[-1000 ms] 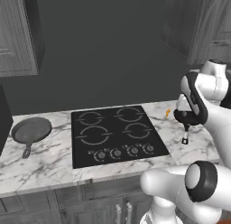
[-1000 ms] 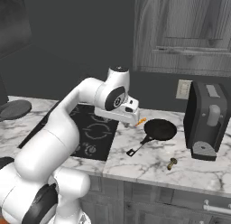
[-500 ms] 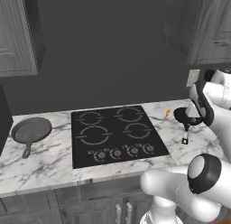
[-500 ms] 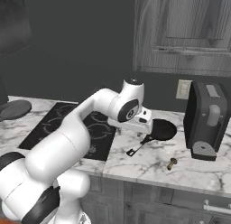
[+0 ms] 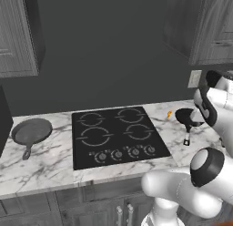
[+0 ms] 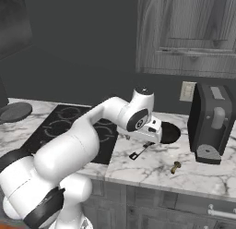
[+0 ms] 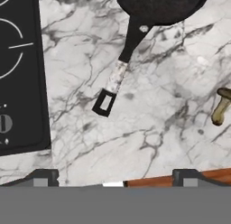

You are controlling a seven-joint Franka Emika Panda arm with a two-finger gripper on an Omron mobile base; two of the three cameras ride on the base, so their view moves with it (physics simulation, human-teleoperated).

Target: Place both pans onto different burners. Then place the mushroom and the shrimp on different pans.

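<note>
From the left base view we see the black glass cooktop [image 5: 119, 136] bare on all four burners. The grey skillet [image 5: 31, 132] sits on the tabletop [image 5: 41, 163] well to its left; the black pan [image 5: 187, 116] lies to its right, with the orange shrimp [image 5: 169, 114] between cooktop and pan.

From the right base view the gripper [image 6: 150, 135] hangs over the black pan's thin handle, right of the cooktop. The mushroom [image 6: 175, 166] lies further right, apart from the pan.

In the hand view the jaws stand wide, holding nothing, with the handle [image 7: 118, 74] just ahead of them. We judge the pan rigid and fairly light but tip-prone from its loop end; a grip on the dark stem near the bowl looks safest.
</note>
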